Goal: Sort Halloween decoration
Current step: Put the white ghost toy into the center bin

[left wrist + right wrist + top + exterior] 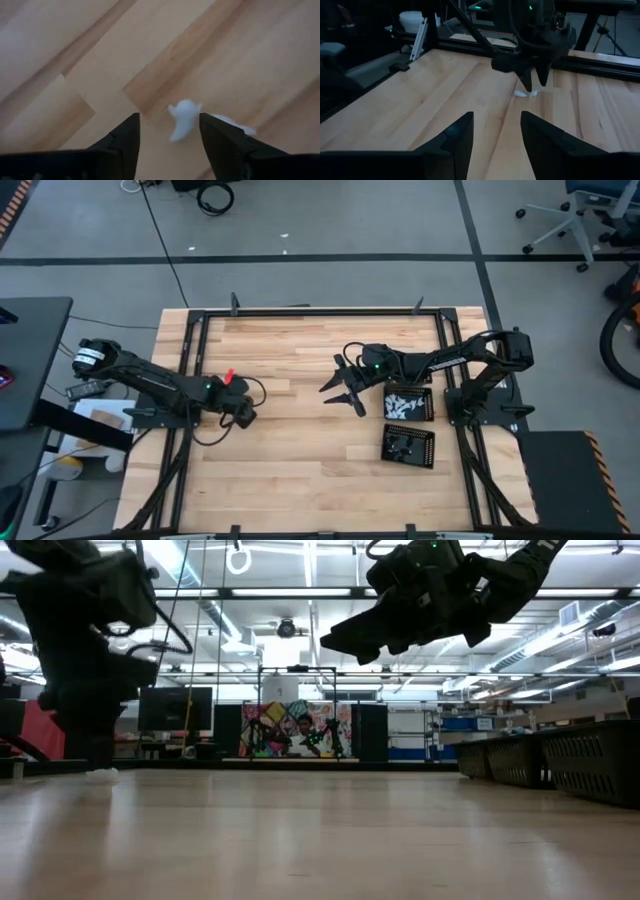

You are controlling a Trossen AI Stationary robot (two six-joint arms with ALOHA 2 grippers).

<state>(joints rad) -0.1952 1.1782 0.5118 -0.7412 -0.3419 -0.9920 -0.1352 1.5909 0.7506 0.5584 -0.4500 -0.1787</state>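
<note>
Left wrist view shows the left gripper (167, 135) with its 2 dark fingers spread apart and nothing pinched between them; a small white ghost piece (184, 119) lies on the wooden table (75, 60) in the gap, nearer the finger at lower right, with a 2nd white piece (234, 125) just beyond that finger. The ghost's long axis runs roughly along the fingers, so the jaws straddle its narrow width. In the high view this gripper (243, 413) sits left of centre, low over the boards.

The right gripper (340, 385) hangs at centre frame, fingers parted and empty, clearly farther from these pieces. More white pieces fill the upper tray (409, 402) at right centre, with a second tray (408, 446) just below it.

My reading: the left arm is the nearer 1, and the ghost lies straight ahead between its jaws, either just let go or about to be gripped
</note>
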